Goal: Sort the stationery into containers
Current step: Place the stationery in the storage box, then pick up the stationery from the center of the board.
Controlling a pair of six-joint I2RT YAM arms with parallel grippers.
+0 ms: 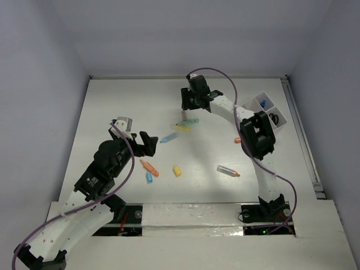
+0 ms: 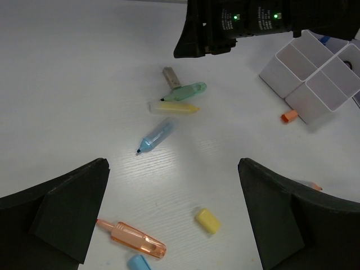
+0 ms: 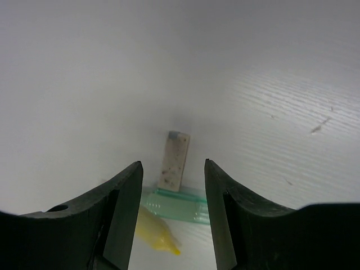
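The clear-white divided tray [image 1: 254,104] stands at the far right and holds a blue piece [image 1: 263,103] and a dark ring [image 1: 274,118]. My right gripper [image 1: 188,104] is open above a speckled grey stick [image 3: 174,160], which lies between its fingers in line with the tips [image 3: 172,163]. The stick touches a green highlighter [image 3: 177,203], with a yellow one [image 3: 154,230] beside it. My left gripper [image 1: 151,143] is open and empty. In its own view [image 2: 173,169] it hovers over a yellow cap [image 2: 207,220], an orange highlighter [image 2: 132,239] and a blue highlighter [image 2: 156,135].
A blue cap [image 1: 149,178] lies by the orange highlighter [image 1: 149,167]. An orange cap [image 1: 238,140] lies near the tray. A grey pen with an orange tip [image 1: 228,171] lies at front right. The right arm [image 2: 236,25] fills the top of the left wrist view.
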